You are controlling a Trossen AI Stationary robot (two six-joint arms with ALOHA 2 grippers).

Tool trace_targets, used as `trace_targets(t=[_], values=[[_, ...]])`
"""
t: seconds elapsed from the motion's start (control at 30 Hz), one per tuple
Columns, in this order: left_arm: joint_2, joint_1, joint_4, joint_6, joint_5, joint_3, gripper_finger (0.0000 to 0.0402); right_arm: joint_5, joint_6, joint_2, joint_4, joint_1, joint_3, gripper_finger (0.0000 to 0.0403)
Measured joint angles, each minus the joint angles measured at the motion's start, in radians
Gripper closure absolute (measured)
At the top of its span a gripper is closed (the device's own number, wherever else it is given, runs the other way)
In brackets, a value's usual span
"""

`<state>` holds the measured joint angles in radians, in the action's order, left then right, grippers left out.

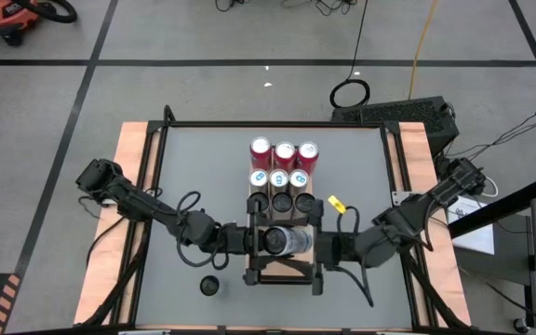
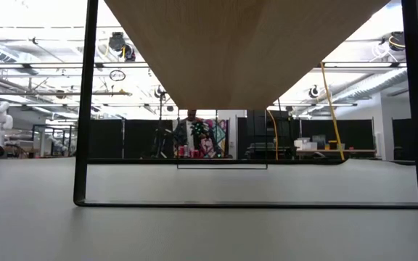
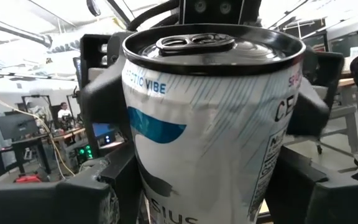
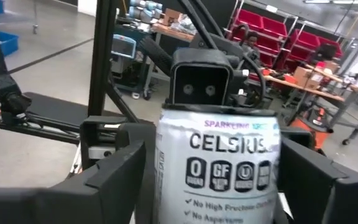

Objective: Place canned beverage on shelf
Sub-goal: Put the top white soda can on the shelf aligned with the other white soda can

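Both grippers meet over the shelf point(image 1: 285, 271) at the bench's point(image 1: 194, 158) near middle. The left gripper point(image 1: 252, 239) has its fingers clamped on one white can point(image 1: 285, 240), and the right gripper's fingers are closing around it, above the shelf.

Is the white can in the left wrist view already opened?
No: the white can has its pull tab flat and the lid sealed.

Overhead looks straight down, low camera level under shelf point(image 2: 245, 51), wrist cameras close on can point(image 3: 210, 124)
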<state>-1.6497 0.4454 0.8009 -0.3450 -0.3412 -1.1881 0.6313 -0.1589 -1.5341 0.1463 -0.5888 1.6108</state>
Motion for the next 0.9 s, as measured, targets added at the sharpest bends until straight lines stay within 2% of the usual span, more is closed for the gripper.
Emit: trace_targets(t=[0.4,0.6,0.7,0.9], values=[[0.001,-0.001,-0.008,-0.009,-0.006,0.0,0.0152,-0.052,-0.038,-0.002,0.0,0.019,0.0,0.0206],[0.002,0.001,-0.008,-0.011,-0.008,0.0,0.0151,-0.051,-0.052,-0.002,0.0,0.018,0.0,0.023],[0.002,0.005,-0.008,-0.009,-0.008,0.0,0.0135,-0.053,-0.058,0.002,0.001,0.009,0.0,0.023],[0.002,0.021,0.0,0.008,-0.003,-0.001,0.007,-0.065,-0.076,0.016,0.015,-0.017,-0.001,0.023]])
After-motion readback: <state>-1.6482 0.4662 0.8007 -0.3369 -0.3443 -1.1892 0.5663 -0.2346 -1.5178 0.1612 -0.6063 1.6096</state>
